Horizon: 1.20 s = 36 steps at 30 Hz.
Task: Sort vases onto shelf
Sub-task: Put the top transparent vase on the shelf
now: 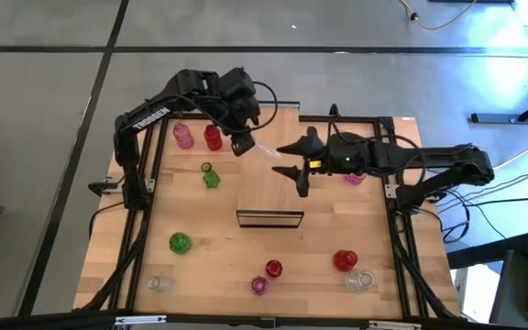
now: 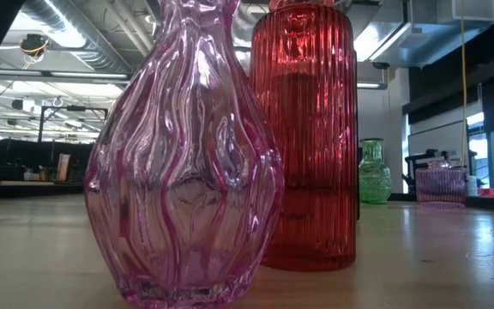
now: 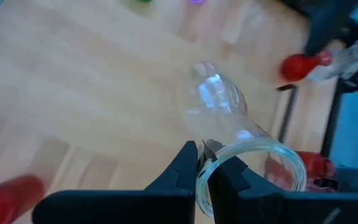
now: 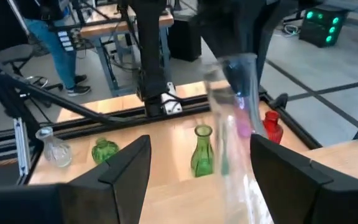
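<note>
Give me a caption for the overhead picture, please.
Left gripper holds a clear vase by its rim toward the open right gripper, above the shelf.

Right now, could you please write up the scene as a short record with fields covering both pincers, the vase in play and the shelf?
left pincer: shut on the rim of the clear vase, held above the table
right pincer: open, fingers either side of the clear vase, not gripping
shelf: mid-table, nothing on top
other vases: green, pink, red and clear, scattered on the tabletop
</note>
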Each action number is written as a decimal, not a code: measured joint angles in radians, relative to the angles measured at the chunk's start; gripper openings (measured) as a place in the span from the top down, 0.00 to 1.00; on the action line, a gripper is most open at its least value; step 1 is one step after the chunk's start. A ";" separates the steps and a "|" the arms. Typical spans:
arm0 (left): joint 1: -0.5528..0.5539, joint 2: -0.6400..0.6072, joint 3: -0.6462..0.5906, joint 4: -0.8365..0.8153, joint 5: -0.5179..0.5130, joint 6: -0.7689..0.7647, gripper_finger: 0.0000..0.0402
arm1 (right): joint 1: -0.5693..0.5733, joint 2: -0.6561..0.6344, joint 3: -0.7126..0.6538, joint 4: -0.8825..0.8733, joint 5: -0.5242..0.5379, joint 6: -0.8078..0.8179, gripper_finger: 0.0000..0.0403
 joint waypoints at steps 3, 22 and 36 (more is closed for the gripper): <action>-0.010 0.000 0.000 -0.006 -0.020 0.003 0.97 | -0.020 0.020 0.000 -0.007 -0.009 0.000 0.37; -0.186 0.008 -0.008 -0.090 -0.102 -0.121 0.97 | -0.017 -0.067 0.001 -0.170 0.530 0.033 0.37; -0.284 0.005 -0.182 -0.081 -0.100 -0.177 0.97 | -0.017 -0.171 0.001 -0.236 0.620 0.087 0.37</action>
